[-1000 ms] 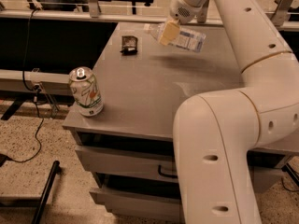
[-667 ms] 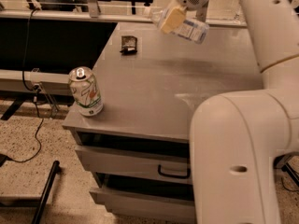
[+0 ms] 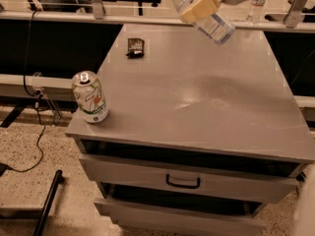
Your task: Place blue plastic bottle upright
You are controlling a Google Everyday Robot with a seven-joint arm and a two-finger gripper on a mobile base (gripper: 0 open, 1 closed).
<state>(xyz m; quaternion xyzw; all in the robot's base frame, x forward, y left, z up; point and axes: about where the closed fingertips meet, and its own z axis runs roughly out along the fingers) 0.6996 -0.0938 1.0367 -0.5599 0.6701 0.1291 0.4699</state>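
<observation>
The blue plastic bottle (image 3: 211, 23) is clear with a white-and-pale-blue label. It hangs tilted in the air above the far part of the grey cabinet top (image 3: 197, 87), its capped end up and to the left. My gripper (image 3: 199, 6) is shut on the bottle's upper half, its tan fingers (image 3: 198, 8) across the bottle. The arm comes in from the upper right.
A green-and-white soda can (image 3: 90, 97) stands upright at the front left corner. A small dark packet (image 3: 135, 46) lies at the far left. Another clear bottle (image 3: 254, 9) stands on the shelf behind. Two drawers (image 3: 182, 181) are below the top.
The gripper has lifted the bottle higher into the air, and the arm has pulled back out of the foreground.
</observation>
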